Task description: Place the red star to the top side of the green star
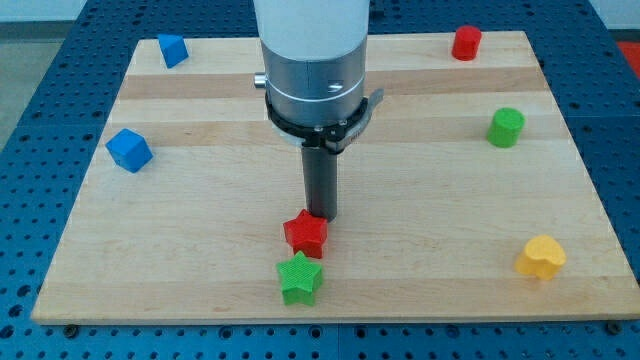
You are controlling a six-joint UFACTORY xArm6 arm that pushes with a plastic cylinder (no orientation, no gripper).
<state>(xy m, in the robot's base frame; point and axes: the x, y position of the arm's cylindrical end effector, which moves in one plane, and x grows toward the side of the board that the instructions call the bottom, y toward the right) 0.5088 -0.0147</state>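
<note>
A dark straight rod hangs from a white and grey arm over a pale wooden worktop set on a blue perforated base. My tip sits at the upper edge of the small red plastic star, touching it or just beside it on the side toward the view's top. The red plastic star lies just above the small green plastic star in the view, their points close or touching near the view's bottom centre. There is no claw on this arm, only the rod, so nothing can be said of a grip.

5 other blocks stand well apart from the pair: a blue plastic cube at the view's left, a second blue block at the top left, a red plastic cylinder at the top right, a green plastic cylinder at the right, and a yellow plastic heart at the lower right.

No containers, labels or writing show on the worktop.
</note>
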